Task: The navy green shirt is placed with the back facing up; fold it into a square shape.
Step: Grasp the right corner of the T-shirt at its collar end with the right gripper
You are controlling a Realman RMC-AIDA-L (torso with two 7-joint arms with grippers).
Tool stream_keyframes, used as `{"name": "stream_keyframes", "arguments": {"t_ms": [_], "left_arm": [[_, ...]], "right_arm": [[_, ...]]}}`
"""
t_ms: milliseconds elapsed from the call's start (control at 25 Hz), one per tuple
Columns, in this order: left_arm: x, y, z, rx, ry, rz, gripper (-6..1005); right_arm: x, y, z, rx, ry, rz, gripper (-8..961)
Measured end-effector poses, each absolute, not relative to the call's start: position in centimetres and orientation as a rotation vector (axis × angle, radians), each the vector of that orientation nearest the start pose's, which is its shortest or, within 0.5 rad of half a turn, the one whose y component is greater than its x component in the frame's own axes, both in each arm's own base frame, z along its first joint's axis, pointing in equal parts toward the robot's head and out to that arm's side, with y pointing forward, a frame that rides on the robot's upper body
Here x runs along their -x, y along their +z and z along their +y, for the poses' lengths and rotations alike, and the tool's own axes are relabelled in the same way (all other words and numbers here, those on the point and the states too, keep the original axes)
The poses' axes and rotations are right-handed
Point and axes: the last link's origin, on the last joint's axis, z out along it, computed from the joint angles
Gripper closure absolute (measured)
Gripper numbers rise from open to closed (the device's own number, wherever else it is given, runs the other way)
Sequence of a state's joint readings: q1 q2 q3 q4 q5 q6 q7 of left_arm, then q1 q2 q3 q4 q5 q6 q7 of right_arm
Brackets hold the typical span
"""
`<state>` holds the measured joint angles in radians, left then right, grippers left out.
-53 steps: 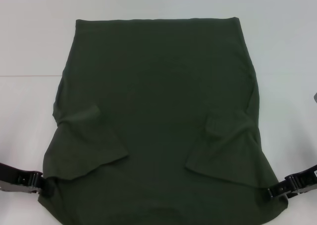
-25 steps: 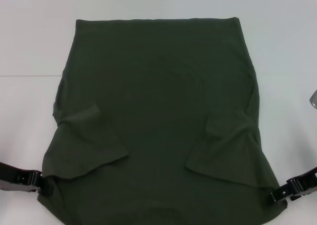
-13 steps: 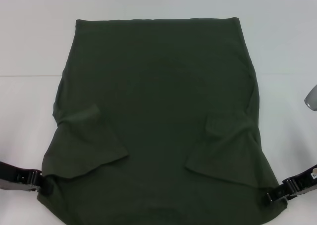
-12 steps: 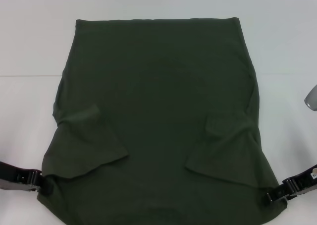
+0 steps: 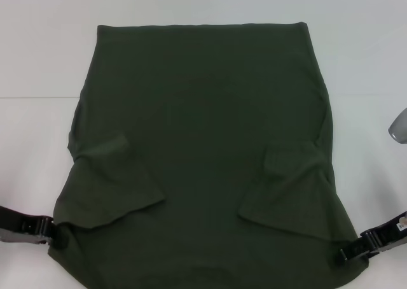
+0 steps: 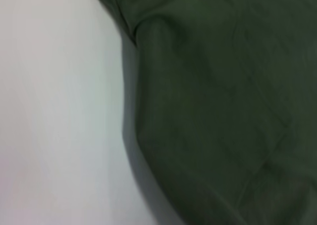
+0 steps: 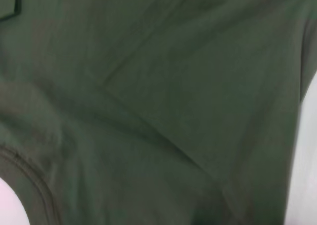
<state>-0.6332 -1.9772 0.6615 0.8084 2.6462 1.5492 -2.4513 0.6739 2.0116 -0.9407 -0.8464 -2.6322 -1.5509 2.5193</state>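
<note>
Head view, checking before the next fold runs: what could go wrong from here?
The left end effector and right end effector sit at opposite near corners of the navy green shirt; uneven lifting could skew the fold. Both sleeves are folded inward loosely, so they might flop out.

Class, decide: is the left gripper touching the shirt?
Touching. In the head view the left gripper meets the near left edge of the shirt, with no white table showing between them.
</note>
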Motion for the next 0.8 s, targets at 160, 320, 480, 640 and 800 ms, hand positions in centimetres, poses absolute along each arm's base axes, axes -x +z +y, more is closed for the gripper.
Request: {"name": "stream_keyframes", "arguments": {"t_ms": [160,320,480,640,800], "left_arm": [[31.3,5.5,34.8,2.215,0.094,-1.784,958],[31.3,5.5,34.8,2.215,0.094,-1.784,958],[31.4,5.5,34.8,2.215,0.095,-1.784,958],[31.4,5.5,34.8,2.215,0.095,-1.784,958],[31.4,5.5,34.8,2.215,0.095,-1.784,958]], "right_arm": [[-27.6,1.7,35.5,2.387,-0.365,1.628,105],[-27.5,1.5,35.5,2.396,-0.364,1.622,110],[-27.3,1.3,35.4,2.404,-0.359,1.621,115],[-27.1,1.0,35.4,2.412,-0.353,1.621,120],[-26.6,0.7,35.4,2.434,-0.319,1.634,125]]}}
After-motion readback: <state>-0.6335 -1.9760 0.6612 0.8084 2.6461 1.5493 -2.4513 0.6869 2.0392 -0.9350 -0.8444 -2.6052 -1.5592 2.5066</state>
